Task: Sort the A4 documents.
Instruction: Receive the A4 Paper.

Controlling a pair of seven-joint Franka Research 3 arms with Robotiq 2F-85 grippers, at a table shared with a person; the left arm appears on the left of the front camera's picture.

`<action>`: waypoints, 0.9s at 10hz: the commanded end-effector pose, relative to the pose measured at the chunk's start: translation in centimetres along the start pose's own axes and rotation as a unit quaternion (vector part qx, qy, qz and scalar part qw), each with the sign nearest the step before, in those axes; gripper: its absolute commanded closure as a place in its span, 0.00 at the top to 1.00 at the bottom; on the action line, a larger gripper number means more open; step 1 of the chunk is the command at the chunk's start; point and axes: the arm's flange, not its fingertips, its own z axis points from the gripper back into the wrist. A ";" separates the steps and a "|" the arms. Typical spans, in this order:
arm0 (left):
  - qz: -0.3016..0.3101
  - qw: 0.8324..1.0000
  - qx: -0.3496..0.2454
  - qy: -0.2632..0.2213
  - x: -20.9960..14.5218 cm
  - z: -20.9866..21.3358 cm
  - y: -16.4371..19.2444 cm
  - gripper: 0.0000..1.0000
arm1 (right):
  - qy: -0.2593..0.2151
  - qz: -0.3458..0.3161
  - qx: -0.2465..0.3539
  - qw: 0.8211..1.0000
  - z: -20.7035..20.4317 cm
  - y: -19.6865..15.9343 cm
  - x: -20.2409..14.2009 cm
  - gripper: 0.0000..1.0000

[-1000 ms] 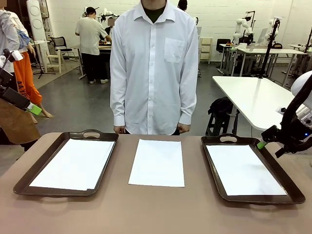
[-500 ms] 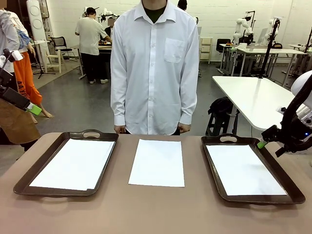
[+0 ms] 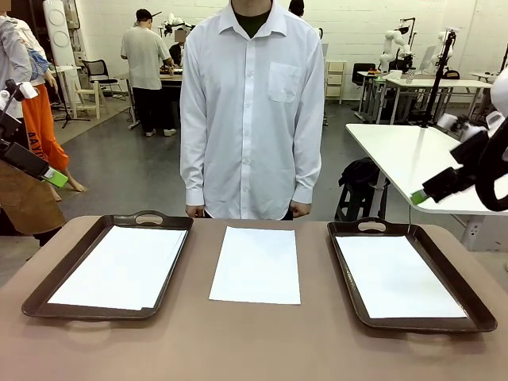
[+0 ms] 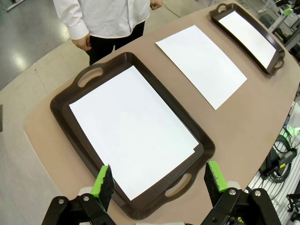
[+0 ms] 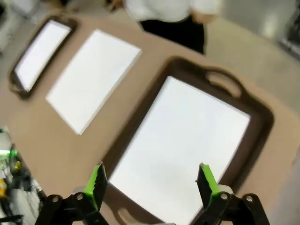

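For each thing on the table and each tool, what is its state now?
Left tray: on the table, paper sheets lying flat inside.
Right tray: on the table, a sheet lying flat inside.
Middle stack of A4 documents: flat on the bare table between the trays, untouched.
Left tool: open, empty, above the left tray.
Right tool: open, empty, above the right tray.

You have 2 trays on the table (image 3: 254, 349): the left tray (image 3: 107, 305) on your left and the right tray (image 3: 468, 305) on your right, well apart. Paper sheets lie in the left tray, another sheet (image 3: 397, 274) in the right tray. Between the trays, a stack of paper (image 3: 256, 264) lies directly on the table. Behind the stack, at the far edge, a person (image 3: 250, 111) stands facing you.
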 end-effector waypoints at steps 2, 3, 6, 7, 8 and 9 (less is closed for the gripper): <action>-0.005 1.000 0.001 0.002 -0.1 0.0 -0.1 1.00 | -0.061 0.136 0.088 0.985 -0.6 3.2 0.7 1.00; -0.005 1.000 0.001 0.002 -0.1 0.0 -0.1 1.00 | -0.058 0.166 0.131 0.976 -1.0 4.2 0.9 1.00; -0.005 1.000 0.001 0.002 -0.1 0.0 -0.1 1.00 | -0.074 0.202 0.154 0.964 -2.0 5.5 1.8 1.00; -0.005 1.000 0.001 0.002 -0.1 0.0 -0.1 1.00 | -0.076 0.201 0.157 0.964 -2.0 5.3 2.3 1.00; -0.005 1.000 0.001 0.002 -0.1 0.0 -0.1 1.00 | -0.079 0.201 0.161 0.963 -1.7 5.2 2.5 1.00; -0.005 1.000 0.001 0.002 -0.1 0.0 -0.1 1.00 | -0.081 0.199 0.167 0.962 -1.6 5.2 2.4 1.00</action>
